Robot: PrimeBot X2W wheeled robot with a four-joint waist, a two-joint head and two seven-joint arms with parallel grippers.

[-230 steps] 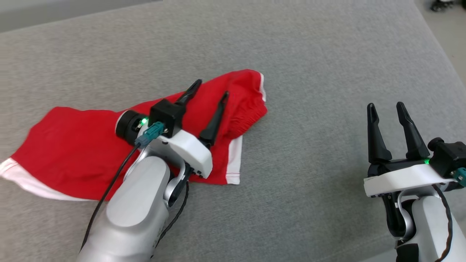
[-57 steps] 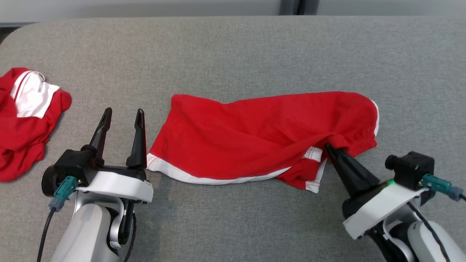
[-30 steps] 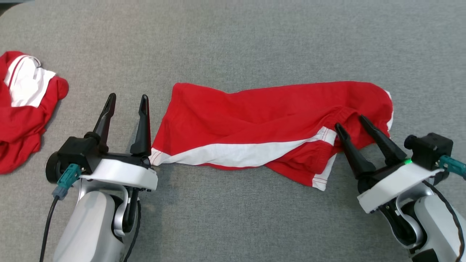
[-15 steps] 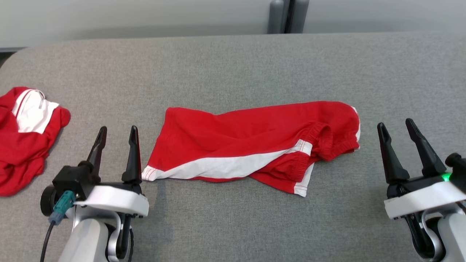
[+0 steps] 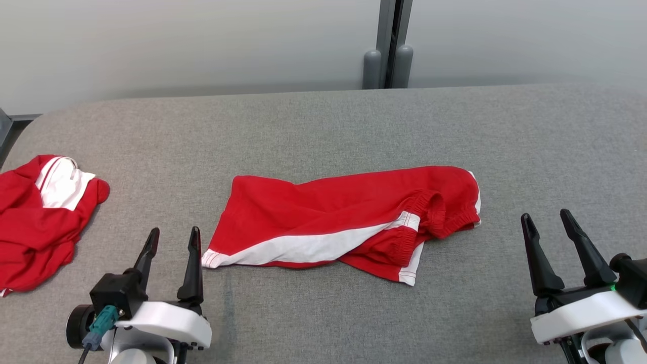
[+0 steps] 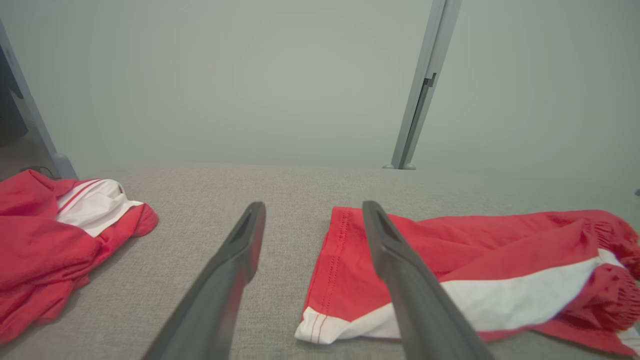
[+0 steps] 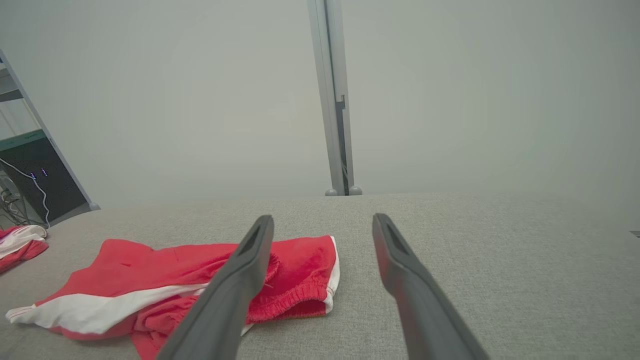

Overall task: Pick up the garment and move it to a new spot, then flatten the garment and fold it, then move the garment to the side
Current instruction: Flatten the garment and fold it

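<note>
Where the head view's lower edge cuts the arms off, the list starts, near to far.

1. L gripper (image 5: pixel 174 231). Lower left. Two dark fingers stand well apart, nothing btwn them, tips pointing away across the table. White housing; black camera block (image 5: pixel 117 294) w/ teal plug (image 5: pixel 101 323) on its left side. Its inner finger is just beside the garment's near-left hem corner; contact cannot be told.

2. R gripper (image 5: pixel 545 215). Lower right. Fingers spread the same way, nothing in them. Green light (image 5: pixel 613 288) lit on the housing. Clear of the garment, bare cloth btwn.

3. Garment (image 5: pixel 343 222), the task item. Red shorts w/ white side stripe and white hem trim. They lie mid-table btwn the two grippers, long axis running L to R, free of both. Not flat: body twisted, stripe running diagonally from the near-left hem up toward the R end. Elastic waistband bunched and turned over at the R end. One leg end w/ white hem sticks out toward the robot, below the waistband.

4. Table (image 5: pixel 323 126). Grey woven cover, rounded far-left corner.

5. Second garment (image 5: pixel 30 227). Red w/ white panel, crumpled in a heap at the table's L edge, well apart from the shorts.

6. Wall (image 5: pixel 202 45). Pale grey, plain, behind the table.

7. Post (image 5: pixel 388 45). Grey upright, two rounded feet, behind the middle of the far edge.

8. Dark unit (image 7: pixel 35 175). Far L in the R wrist view, w/ cables and small lights; detail too small to tell.
</note>
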